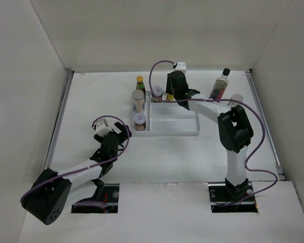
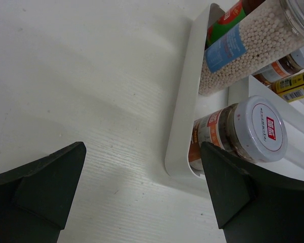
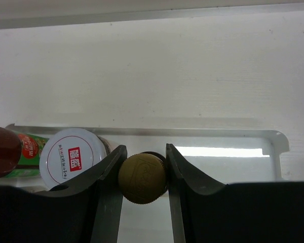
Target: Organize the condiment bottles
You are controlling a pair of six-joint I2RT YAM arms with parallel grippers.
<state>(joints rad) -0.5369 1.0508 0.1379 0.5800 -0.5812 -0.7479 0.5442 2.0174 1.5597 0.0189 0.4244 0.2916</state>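
My right gripper (image 1: 173, 96) (image 3: 142, 167) is shut on the cap of a small yellow-capped bottle (image 3: 142, 178), over the back of the white divided tray (image 1: 167, 132). A white-lidded spice jar (image 3: 69, 158) (image 1: 157, 92) stands just to its left. The tray's left column holds two pale-lidded jars (image 1: 138, 97) (image 1: 139, 120) and a green-labelled sauce bottle (image 1: 140, 81). A tall dark black-capped bottle (image 1: 220, 86) stands on the table at the back right. My left gripper (image 1: 122, 132) (image 2: 142, 172) is open and empty beside the tray's front left corner (image 2: 185, 101), next to the front jar (image 2: 253, 132).
A pale-lidded jar (image 1: 236, 98) stands half hidden behind my right arm, next to the tall bottle. White walls close in the table at the left, back and right. The jar of white pellets (image 2: 253, 45) is further back in the left wrist view.
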